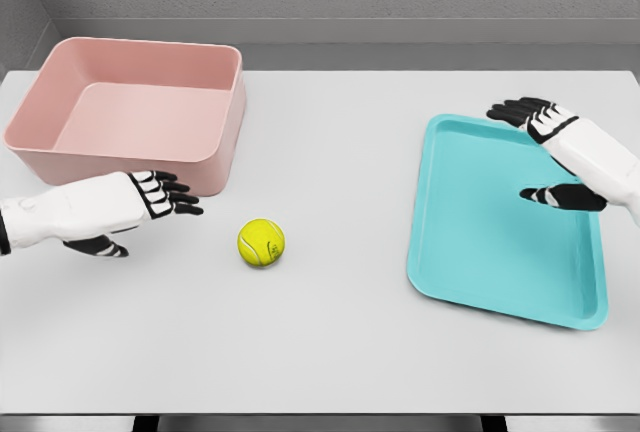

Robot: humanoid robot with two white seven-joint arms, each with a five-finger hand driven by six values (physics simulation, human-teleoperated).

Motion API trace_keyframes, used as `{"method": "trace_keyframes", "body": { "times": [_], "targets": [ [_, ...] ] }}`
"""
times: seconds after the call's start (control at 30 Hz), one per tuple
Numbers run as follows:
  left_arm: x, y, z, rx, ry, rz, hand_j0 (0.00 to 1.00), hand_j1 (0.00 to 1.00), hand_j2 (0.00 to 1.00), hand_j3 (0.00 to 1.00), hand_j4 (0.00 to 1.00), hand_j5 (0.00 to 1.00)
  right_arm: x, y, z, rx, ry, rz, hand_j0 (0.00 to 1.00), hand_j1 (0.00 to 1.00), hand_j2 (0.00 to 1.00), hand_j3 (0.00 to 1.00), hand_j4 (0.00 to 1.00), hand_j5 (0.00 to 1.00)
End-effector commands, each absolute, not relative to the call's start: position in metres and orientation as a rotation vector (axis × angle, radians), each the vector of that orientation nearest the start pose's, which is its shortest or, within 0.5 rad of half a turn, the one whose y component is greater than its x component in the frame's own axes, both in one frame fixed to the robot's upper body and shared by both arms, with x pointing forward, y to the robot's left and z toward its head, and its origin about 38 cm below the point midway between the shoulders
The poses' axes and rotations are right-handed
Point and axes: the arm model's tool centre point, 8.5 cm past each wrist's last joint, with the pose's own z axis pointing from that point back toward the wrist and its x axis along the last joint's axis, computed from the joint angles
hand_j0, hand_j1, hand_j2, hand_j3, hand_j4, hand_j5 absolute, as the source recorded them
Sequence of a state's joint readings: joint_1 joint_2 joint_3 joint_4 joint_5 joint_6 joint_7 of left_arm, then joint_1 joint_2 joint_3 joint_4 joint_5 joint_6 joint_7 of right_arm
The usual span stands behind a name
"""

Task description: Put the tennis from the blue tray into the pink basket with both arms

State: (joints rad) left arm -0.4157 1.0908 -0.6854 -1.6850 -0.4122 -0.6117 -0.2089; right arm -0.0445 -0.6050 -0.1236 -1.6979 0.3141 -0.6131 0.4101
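A yellow-green tennis ball (261,242) lies on the white table, between the pink basket (40,137) at the back left and the blue tray (480,262) at the right. My left hand (140,214) hovers just left of the ball, fingers spread and holding nothing. Over the tray's far right side, my right hand (540,147) is open too, its fingers pointing left, with nothing in it. The tray holds nothing.
The white table (330,352) stretches to a front edge at the bottom of the view. A grey wall runs behind the basket and tray.
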Motion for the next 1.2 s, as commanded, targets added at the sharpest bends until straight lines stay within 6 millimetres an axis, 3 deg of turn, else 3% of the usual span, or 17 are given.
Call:
{"method": "trace_keyframes", "body": {
  "times": [0.0, 0.07, 0.1, 0.23, 0.53, 0.77, 1.17],
  "targets": [
    [0.349, 0.31, 0.19, 0.301, -1.512, -2.157, 1.0, 1.0, 1.0, 1.0, 1.0, 1.0, 0.348, -0.366, 0.22, -0.528, -1.872, 1.374, 1.0, 1.0, 1.0, 1.0, 1.0, 1.0],
    [0.35, 0.309, 0.192, 0.306, -1.519, -2.159, 1.0, 1.0, 1.0, 1.0, 1.0, 1.0, 0.332, -0.403, 0.203, -0.571, -1.785, 1.289, 1.0, 1.0, 1.0, 1.0, 1.0, 1.0],
    [0.353, 0.303, 0.194, 0.313, -1.541, -2.16, 1.0, 1.0, 1.0, 1.0, 1.0, 1.0, 0.328, -0.407, 0.211, -0.595, -1.803, 1.275, 1.0, 1.0, 1.0, 1.0, 1.0, 1.0],
    [0.36, 0.293, 0.196, 0.338, -1.568, -2.172, 1.0, 1.0, 1.0, 1.0, 1.0, 1.0, 0.328, -0.399, 0.21, -0.576, -1.84, 1.24, 1.0, 1.0, 1.0, 1.0, 1.0, 1.0],
    [0.375, 0.239, 0.184, 0.244, -1.59, -2.28, 1.0, 1.0, 1.0, 1.0, 1.0, 1.0, 0.32, -0.382, 0.226, -0.536, -1.945, 1.214, 1.0, 1.0, 1.0, 1.0, 1.0, 1.0],
    [0.384, 0.22, 0.184, 0.213, -1.593, -2.327, 1.0, 1.0, 1.0, 1.0, 1.0, 1.0, 0.334, -0.351, 0.228, -0.453, -2.006, 1.254, 1.0, 1.0, 1.0, 1.0, 1.0, 1.0],
    [0.386, 0.201, 0.172, 0.15, -1.584, -2.359, 1.0, 1.0, 1.0, 1.0, 1.0, 1.0, 0.333, -0.351, 0.225, -0.447, -1.996, 1.261, 1.0, 1.0, 1.0, 1.0, 1.0, 1.0]
  ]
}}
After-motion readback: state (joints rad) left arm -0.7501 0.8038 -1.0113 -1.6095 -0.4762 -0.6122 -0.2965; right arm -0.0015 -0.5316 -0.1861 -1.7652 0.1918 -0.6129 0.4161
